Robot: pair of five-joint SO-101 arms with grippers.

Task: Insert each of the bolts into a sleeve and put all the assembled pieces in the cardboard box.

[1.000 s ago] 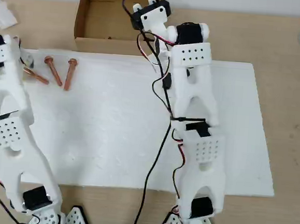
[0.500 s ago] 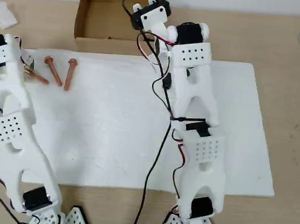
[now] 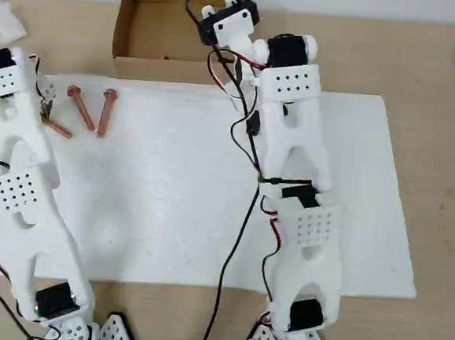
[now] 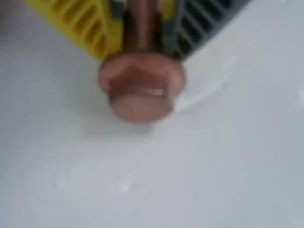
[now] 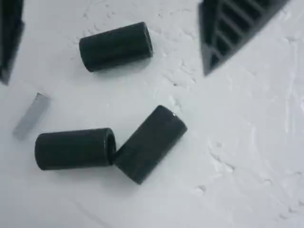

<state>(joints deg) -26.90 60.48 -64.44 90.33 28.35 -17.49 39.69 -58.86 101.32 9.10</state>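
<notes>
Left claw [image 4: 142, 33] is clamped on a copper bolt [image 4: 141, 90], over by the left edge of the white foam sheet [image 3: 169, 205]. A second bolt [image 3: 80, 107] and a third bolt [image 3: 106, 112] lie just beside it. Right claw [image 5: 107, 76] hangs spread wide over three black sleeves [image 5: 116, 46], two of them touching. The cardboard box [image 3: 122, 28] sits past the foam's far edge.

Place: a robotics lab bench | Evidence: a left arm [image 3: 22, 201] and a right arm [image 3: 293, 136] of white plastic are standing side by side at a wooden tabletop [image 3: 441, 155], black cables [image 3: 239, 218] are trailing openly | a white foam sheet [image 3: 162, 204] is covering its middle | a cardboard box [image 3: 156, 70] is sitting at the sheet's far edge
</notes>
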